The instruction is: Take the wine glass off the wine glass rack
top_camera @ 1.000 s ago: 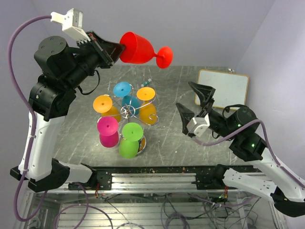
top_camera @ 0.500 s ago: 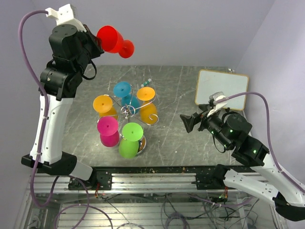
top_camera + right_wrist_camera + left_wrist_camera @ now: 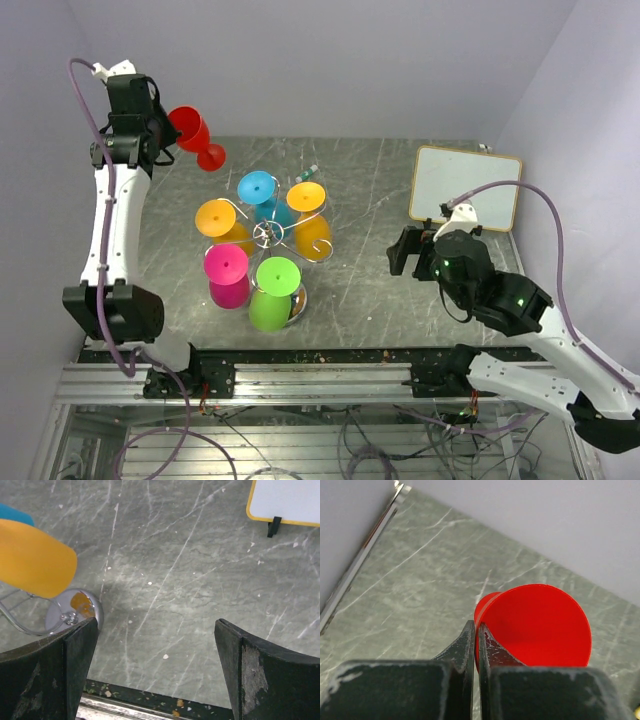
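Removal looks done, and the step in hand is the carry-away. The red wine glass [image 3: 195, 137] is off the wine glass rack [image 3: 266, 234] and hangs above the far left corner of the table [image 3: 370, 190], well apart from the rack, which stands near the table's middle. Its bowl points at the arm and its foot slants down toward the table.

Five other glasses hang on the rack's hooks: blue [image 3: 258, 187], orange [image 3: 305, 197], yellow-orange [image 3: 215, 217], pink [image 3: 226, 263] and green [image 3: 277, 276].

The left gripper [image 3: 476, 630] has its jaws nearly together. They pinch what looks like the thin wall of the red bowl at its rim, one finger inside and one outside.

The next move, as I judge it, calls for lowering the glass onto bare table near that far left corner, tipping it until it can stand, and only then letting go. A rim pinch is narrow, so the glass could swing or slip if the wrist turns fast.

The right gripper [image 3: 155, 625] hovers over the right side of the table, near the whiteboard [image 3: 465, 185]. Its jaws are spread wide with nothing between them.
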